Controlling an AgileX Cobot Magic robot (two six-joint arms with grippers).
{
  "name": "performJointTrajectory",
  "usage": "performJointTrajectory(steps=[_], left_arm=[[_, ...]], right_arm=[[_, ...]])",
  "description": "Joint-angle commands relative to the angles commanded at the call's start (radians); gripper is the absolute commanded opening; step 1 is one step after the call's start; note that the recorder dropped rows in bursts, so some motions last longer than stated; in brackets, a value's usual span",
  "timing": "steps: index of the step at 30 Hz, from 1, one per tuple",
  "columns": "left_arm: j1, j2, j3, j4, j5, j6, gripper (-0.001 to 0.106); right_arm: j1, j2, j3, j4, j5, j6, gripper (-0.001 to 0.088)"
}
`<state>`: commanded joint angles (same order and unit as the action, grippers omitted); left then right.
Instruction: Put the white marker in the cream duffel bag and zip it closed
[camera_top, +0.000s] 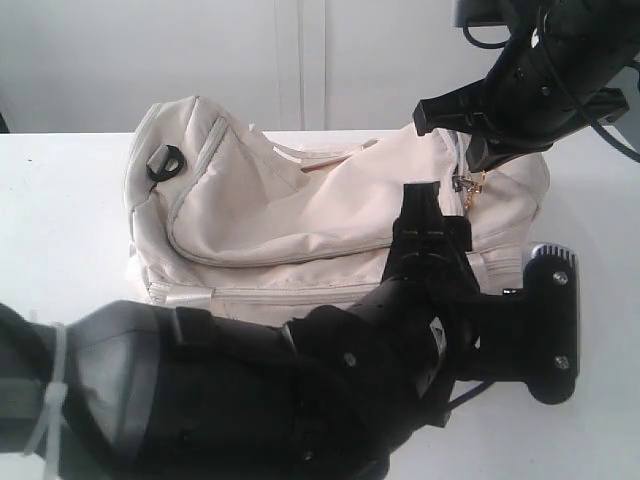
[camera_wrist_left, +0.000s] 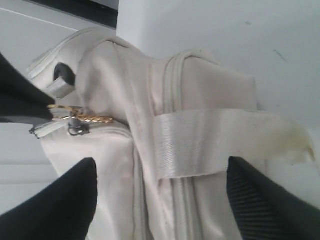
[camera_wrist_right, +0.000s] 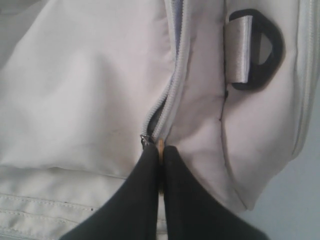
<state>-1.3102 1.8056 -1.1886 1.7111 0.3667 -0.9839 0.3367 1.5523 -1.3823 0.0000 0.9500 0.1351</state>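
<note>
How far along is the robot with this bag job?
The zipping is still to do. No marker shows anywhere, so it is probably inside the cream duffel bag. The right end effector pinches the gold keyring pull at the bag's end, with a dark gap in the zipper beside it. The left end effector is open near the bag. To do: close that gap, let go.

- cream duffel bag (camera_top: 260, 215): soft matt cloth, creased
- strap handle (camera_wrist_left: 210, 142): woven webbing with a satin sheen (ribbed weave visible)
- keyring pull (camera_wrist_left: 82, 118): shiny gold metal
- table (camera_top: 60, 220), left of the frame: smooth, matt white
</note>
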Motion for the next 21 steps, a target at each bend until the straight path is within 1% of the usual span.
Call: performJointTrajectory(steps=[4, 5, 11, 12, 13, 15, 19, 20, 21], left_arm=[[0.003, 0.009, 0.0, 0.002, 0.024, -0.012, 0.075], [0.01, 0.02, 0.0, 0.009, 0.048, -0.012, 0.075], [0.053, 0.07, 0.0, 0.033, 0.06, -0.016, 0.075], [0.055, 0.08, 0.0, 0.033, 0.056, -0.016, 0.073], [0.055, 0.085, 0.0, 0.033, 0.062, -0.016, 0.067], [0.055, 0.087, 0.0, 0.033, 0.063, -0.016, 0.05], [0.055, 0.087, 0.0, 0.033, 0.071, -0.014, 0.005], [0.055, 0.087, 0.0, 0.033, 0.071, -0.011, 0.0], [0.055, 0.087, 0.0, 0.033, 0.071, -0.011, 0.0]], right_arm=[[0.0, 0.0, 0.0, 0.0, -0.002, 0.0, 0.0], [0.0, 0.0, 0.0, 0.0, -0.005, 0.0, 0.0], [0.0, 0.0, 0.0, 0.0, -0.005, 0.0, 0.0], [0.0, 0.0, 0.0, 0.0, -0.005, 0.0, 0.0], [0.0, 0.0, 0.0, 0.0, -0.005, 0.0, 0.0], [0.0, 0.0, 0.0, 0.0, -0.005, 0.0, 0.0], [0.0, 0.0, 0.0, 0.0, -0.005, 0.0, 0.0], [0.0, 0.0, 0.0, 0.0, -0.005, 0.0, 0.0], [0.0, 0.0, 0.0, 0.0, -0.005, 0.0, 0.0]])
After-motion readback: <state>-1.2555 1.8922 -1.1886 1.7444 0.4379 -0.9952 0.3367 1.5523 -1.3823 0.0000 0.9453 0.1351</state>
